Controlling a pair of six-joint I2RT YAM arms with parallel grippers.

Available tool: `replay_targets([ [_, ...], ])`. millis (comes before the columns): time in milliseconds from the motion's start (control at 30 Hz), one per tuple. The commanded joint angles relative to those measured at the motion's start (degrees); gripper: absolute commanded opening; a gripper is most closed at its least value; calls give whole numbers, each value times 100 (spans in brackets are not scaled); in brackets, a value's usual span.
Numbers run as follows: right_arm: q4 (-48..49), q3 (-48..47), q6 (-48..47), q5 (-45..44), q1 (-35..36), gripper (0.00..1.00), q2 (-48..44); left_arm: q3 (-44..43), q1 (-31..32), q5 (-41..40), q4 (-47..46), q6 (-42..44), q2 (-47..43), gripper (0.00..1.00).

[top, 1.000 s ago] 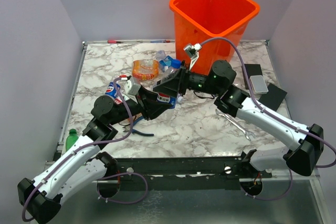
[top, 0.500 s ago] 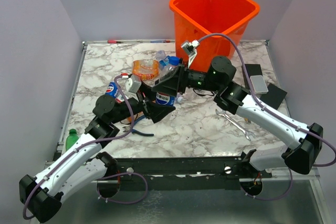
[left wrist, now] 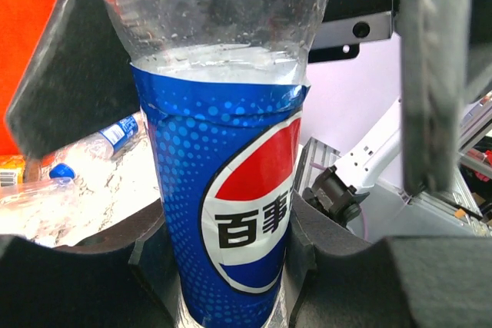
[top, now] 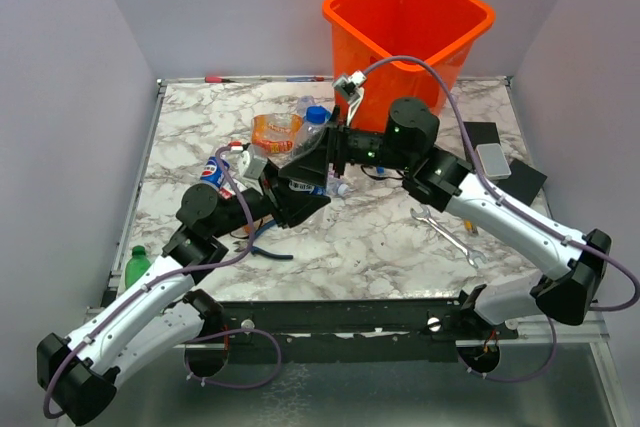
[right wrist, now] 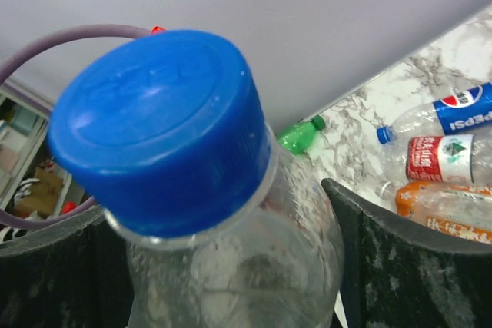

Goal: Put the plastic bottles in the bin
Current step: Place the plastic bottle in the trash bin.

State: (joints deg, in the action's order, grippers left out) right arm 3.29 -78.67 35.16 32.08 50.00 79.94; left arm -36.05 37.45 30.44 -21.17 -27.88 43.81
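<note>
A clear Pepsi bottle [left wrist: 231, 190] with a blue cap [top: 318, 114] is held up over the table's middle. My left gripper [top: 300, 195] is shut on its blue label [left wrist: 231, 251]. My right gripper [top: 322, 152] stands open round the bottle's clear upper part, with the cap [right wrist: 157, 124] close to its camera. In the left wrist view one of its fingers [left wrist: 434, 74] stands a gap away from the bottle. The orange bin [top: 405, 17] stands at the back right. Loose bottles lie on the table: an orange-labelled one [top: 277, 132], a Pepsi one [top: 215, 172] and a green one [top: 135, 265].
A steel wrench [top: 450, 232] lies right of centre. Blue-handled pliers [top: 265, 247] lie under my left arm. Black blocks and a grey box [top: 493, 160] sit at the right edge. More bottles lie behind the grippers [top: 303, 105].
My right gripper has opened wider round the upper part of the bottle. My left gripper has shifted slightly and keeps the bottle raised.
</note>
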Motion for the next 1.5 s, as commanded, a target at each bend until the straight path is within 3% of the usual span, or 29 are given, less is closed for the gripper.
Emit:
replay_targets([
  [0, -795, -317, -406, -882, 52, 92, -509, 187, 28, -273, -370, -60, -241, 26],
  [267, -155, 272, -446, -2717, 46, 90, -1448, 360, 42, -390, -621, -219, -462, 25],
  [633, -239, -871, -353, -2097, 45, 85, -322, 488, 47, -389, -617, -382, -641, 24],
  [867, -259, -1003, -297, -1681, 45, 63, -83, 507, 50, -391, -561, -365, -733, 24],
  [1067, -801, -1230, -448, -1248, 45, 59, 74, 444, 50, -377, -464, -285, -696, 24],
  [1167, -1010, -1248, -535, -1261, 45, 38, 77, 425, 50, -387, -448, -280, -687, 25],
  [1200, -1085, -1269, -581, -1249, 45, 25, 78, 416, 47, -427, -419, -284, -686, 29],
  [1267, -1246, -1344, -666, -1278, 45, 2, 71, 356, 45, -592, -227, -305, -692, 56],
  [1333, -1494, -1497, -819, -1459, 45, 0, 7, 238, 46, -859, 126, -212, -733, 91],
  [1367, -1660, -1636, -964, -1629, 45, 0, -33, 166, 50, -1054, 355, -132, -776, 98],
  [1467, -2435, -2340, -1586, -2499, 45, 0, -161, -50, 45, -1784, 1090, 318, -1054, 99],
])
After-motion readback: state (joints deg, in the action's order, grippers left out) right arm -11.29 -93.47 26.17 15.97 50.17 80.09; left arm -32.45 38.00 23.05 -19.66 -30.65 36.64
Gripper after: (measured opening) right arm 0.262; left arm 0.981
